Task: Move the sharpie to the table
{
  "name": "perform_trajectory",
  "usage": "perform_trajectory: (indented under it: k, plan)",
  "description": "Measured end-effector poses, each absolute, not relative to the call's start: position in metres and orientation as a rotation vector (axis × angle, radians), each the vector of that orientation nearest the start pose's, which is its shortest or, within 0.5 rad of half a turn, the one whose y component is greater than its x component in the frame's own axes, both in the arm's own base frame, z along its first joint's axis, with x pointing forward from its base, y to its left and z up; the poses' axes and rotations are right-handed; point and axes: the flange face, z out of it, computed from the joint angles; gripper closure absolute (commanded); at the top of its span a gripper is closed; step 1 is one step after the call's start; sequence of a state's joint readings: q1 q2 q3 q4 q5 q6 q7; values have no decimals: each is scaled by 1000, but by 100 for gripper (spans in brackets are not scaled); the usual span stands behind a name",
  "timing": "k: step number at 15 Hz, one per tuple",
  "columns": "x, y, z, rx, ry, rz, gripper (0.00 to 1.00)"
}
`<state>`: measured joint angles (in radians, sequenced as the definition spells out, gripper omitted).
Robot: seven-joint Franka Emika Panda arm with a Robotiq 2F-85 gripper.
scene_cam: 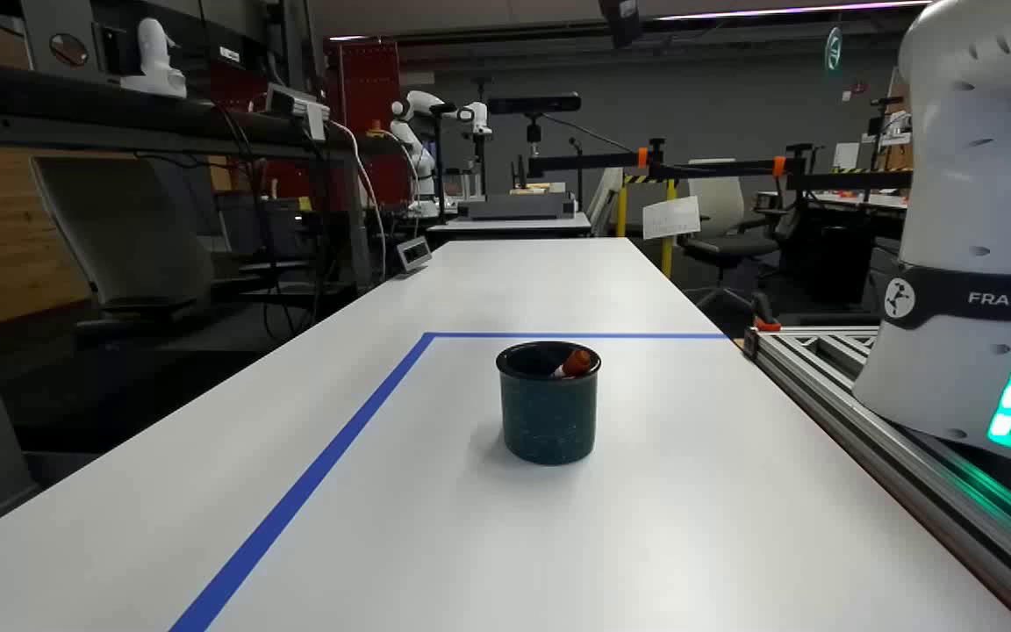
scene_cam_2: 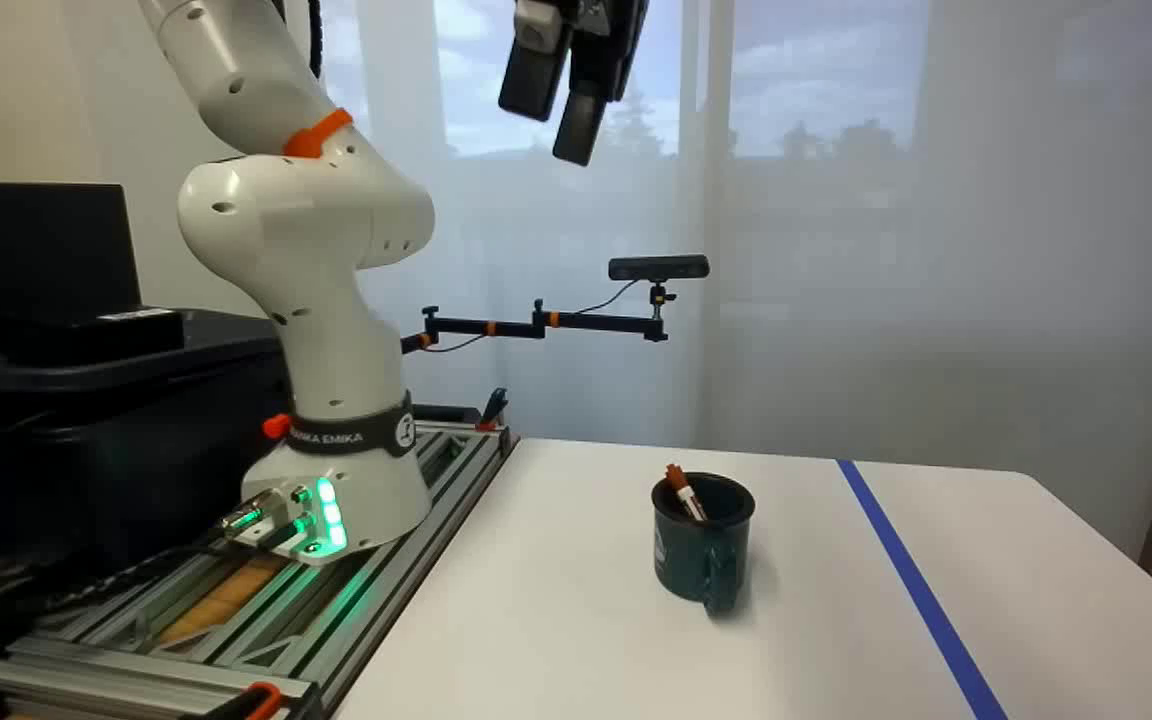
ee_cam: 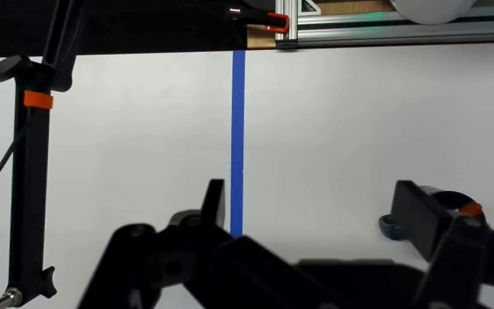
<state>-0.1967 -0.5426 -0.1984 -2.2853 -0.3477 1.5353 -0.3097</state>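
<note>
The sharpie shows a reddish-brown cap and white barrel and leans inside the dark teal cup in both exterior views (scene_cam: 573, 362) (scene_cam_2: 685, 492); its lower part is hidden by the cup. The cup (scene_cam: 549, 421) (scene_cam_2: 686, 565) stands upright on the white table (scene_cam: 663, 535) (scene_cam_2: 536, 620). My gripper (scene_cam_2: 550, 128) is open and empty, high above the table. In the wrist view the fingers (ee_cam: 310, 182) are wide apart, with bare table between them. There the right finger partly covers the cup, its handle (ee_cam: 392, 228) and the sharpie's reddish cap (ee_cam: 471, 209).
Blue tape (scene_cam: 330, 461) (scene_cam_2: 921, 590) (ee_cam: 237, 141) marks lines on the table. A grey metal rail (scene_cam: 892, 439) (scene_cam_2: 416, 590) with the robot base runs along one edge. A black camera arm (scene_cam_2: 586, 322) (ee_cam: 30, 180) reaches over the table's end. A small grey device (scene_cam: 414, 254) stands at the edge.
</note>
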Motion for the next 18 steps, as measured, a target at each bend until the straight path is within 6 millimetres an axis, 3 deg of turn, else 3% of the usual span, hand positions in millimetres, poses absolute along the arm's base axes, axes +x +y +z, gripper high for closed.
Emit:
perform_trajectory:
  k: [13, 15, 18]
  plan:
    - [324, -187, 534, -3256, 40, 465, 0]
    - [332, -188, 518, -3215, 98, 446, 0]
    - [353, -189, 476, -3130, 229, 417, 0]
